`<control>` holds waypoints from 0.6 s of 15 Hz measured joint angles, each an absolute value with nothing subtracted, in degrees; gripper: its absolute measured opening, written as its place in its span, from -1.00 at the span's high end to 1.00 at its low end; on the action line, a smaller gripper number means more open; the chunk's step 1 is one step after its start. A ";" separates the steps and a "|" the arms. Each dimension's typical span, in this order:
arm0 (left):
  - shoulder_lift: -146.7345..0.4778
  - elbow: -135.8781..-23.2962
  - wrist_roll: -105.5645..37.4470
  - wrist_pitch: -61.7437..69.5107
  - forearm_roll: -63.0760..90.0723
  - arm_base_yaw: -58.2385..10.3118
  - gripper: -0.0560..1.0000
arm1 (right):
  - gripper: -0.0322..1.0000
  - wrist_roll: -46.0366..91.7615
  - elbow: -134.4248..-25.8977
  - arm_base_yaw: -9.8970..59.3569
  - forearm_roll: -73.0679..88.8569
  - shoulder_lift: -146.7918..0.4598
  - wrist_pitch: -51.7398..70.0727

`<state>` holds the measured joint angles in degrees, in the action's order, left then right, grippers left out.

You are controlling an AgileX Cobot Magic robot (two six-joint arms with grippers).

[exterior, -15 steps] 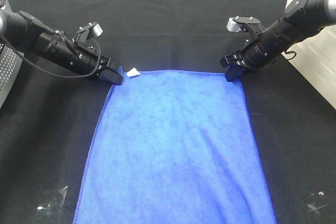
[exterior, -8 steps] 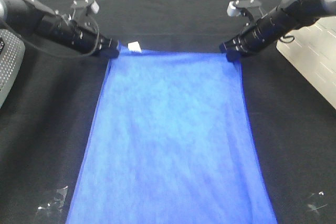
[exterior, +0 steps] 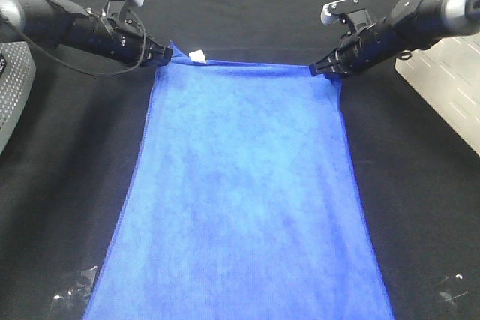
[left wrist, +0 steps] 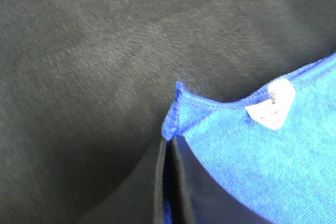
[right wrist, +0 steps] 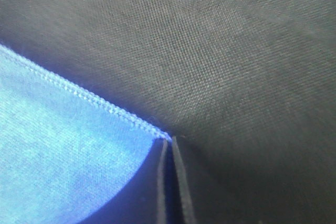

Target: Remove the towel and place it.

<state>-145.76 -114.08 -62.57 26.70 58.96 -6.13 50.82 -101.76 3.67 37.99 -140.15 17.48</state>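
Observation:
The royal-blue towel point(exterior: 244, 192) stretches from the front edge of the view toward the far side, its far edge lifted and pulled taut above the black cloth. My left gripper point(exterior: 163, 55) is shut on the towel's far left corner point(left wrist: 176, 114), beside the small white tag point(exterior: 198, 56) point(left wrist: 271, 109). My right gripper point(exterior: 324, 70) is shut on the far right corner point(right wrist: 157, 136), where the stitched hem point(right wrist: 100, 103) runs into the closed fingers.
A black fabric covering point(exterior: 247, 5) spreads over the whole table. A grey device point(exterior: 11, 95) sits at the left edge and a white surface point(exterior: 446, 73) at the right. Small clear scraps point(exterior: 75, 284) lie near the front left.
Both grippers have risen and drawn back toward the far side with the towel's corners in them. The towel's far edge has left the table and the cloth is now stretched taut.

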 joint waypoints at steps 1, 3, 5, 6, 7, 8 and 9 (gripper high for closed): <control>-146.62 -115.45 -63.31 26.36 58.96 -6.13 0.89 | 0.92 51.28 -104.05 3.67 38.10 -141.75 17.48; -148.28 -118.20 -63.77 24.87 59.01 -6.13 0.89 | 0.92 51.80 -110.01 3.67 38.16 -144.90 17.59; -149.37 -119.75 -63.88 22.92 59.24 -6.13 0.89 | 0.92 51.80 -115.28 3.67 38.16 -147.48 19.02; -149.66 -119.81 -63.88 21.43 59.64 -6.13 0.89 | 0.92 51.91 -117.57 3.67 38.22 -148.68 19.37; -149.89 -119.81 -63.88 19.94 59.70 -6.13 0.89 | 0.92 51.97 -119.29 3.78 38.27 -149.60 19.48; -150.06 -119.81 -63.88 18.45 59.87 -6.30 0.89 | 0.92 51.97 -120.38 3.84 38.39 -150.23 19.54; -150.34 -119.92 -63.88 16.73 60.10 -6.47 0.89 | 0.92 52.02 -121.07 3.95 38.56 -150.75 19.14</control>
